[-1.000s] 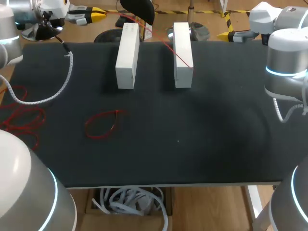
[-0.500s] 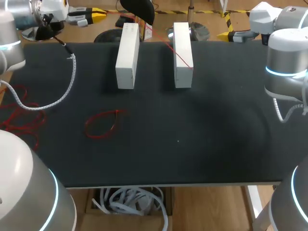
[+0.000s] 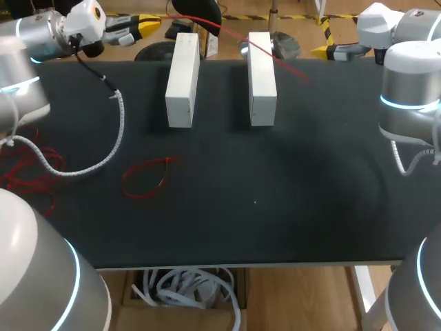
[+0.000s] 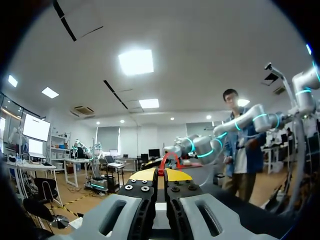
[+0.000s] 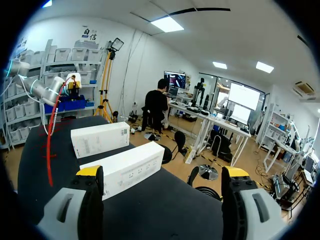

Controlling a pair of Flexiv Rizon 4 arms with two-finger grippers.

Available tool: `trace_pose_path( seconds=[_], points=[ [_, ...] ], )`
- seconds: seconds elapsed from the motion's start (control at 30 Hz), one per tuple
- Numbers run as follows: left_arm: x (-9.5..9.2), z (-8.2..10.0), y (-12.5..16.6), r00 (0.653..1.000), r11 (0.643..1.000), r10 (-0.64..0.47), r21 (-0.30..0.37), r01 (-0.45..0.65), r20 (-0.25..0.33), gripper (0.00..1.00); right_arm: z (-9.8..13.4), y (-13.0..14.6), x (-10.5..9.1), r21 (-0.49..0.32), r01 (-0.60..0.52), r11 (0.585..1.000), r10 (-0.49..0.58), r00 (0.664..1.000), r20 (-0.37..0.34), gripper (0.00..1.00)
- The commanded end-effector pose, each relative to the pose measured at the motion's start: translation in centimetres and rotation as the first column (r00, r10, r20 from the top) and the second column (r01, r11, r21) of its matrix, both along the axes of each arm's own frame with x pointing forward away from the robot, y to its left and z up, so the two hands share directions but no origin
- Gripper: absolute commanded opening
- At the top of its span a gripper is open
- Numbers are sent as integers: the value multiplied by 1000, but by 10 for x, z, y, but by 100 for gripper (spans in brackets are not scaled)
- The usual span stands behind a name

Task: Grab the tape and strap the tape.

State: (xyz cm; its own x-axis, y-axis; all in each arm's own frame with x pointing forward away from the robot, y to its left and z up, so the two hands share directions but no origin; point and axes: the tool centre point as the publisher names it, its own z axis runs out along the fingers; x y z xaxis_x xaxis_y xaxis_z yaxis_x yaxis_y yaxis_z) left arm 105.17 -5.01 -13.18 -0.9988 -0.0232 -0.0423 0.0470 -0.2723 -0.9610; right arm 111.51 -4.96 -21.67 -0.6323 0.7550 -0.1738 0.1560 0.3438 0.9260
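Note:
A long red tape runs from my left gripper, beyond the table's far left edge, slanting in the air over the right one of two white boxes. Its free end hangs past the right-hand box. The left wrist view shows that gripper shut on the red tape, which arches up out of the yellow tips. My right gripper is at the far right edge, open with nothing in it. In its own view the right gripper looks over both boxes, with the tape beyond.
A second red tape lies as a loop on the black tabletop, front left of the boxes. More red strands lie at the left edge. The left arm's white spiral cable trails across the table's left part.
My left gripper has moved right along the far edge with the tape. The tape's free end has come off the right box and swung out to the right. The right arm kept still.

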Motion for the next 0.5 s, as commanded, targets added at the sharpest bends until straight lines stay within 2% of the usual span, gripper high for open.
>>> trace_pose_path(
  seconds=[0.03,0.23,0.5],
  points=[
    [-21,11,6,992,993,115,6,-115,-42,0,0,0,0,0,0,1000,0,1000,-1,100],
    [-40,18,7,988,989,140,-41,-143,-67,0,0,0,0,0,0,1000,0,1000,-1,100],
    [-59,25,4,979,981,179,-64,-186,-99,0,0,0,0,0,0,1000,0,1000,-1,100]
  ],
)
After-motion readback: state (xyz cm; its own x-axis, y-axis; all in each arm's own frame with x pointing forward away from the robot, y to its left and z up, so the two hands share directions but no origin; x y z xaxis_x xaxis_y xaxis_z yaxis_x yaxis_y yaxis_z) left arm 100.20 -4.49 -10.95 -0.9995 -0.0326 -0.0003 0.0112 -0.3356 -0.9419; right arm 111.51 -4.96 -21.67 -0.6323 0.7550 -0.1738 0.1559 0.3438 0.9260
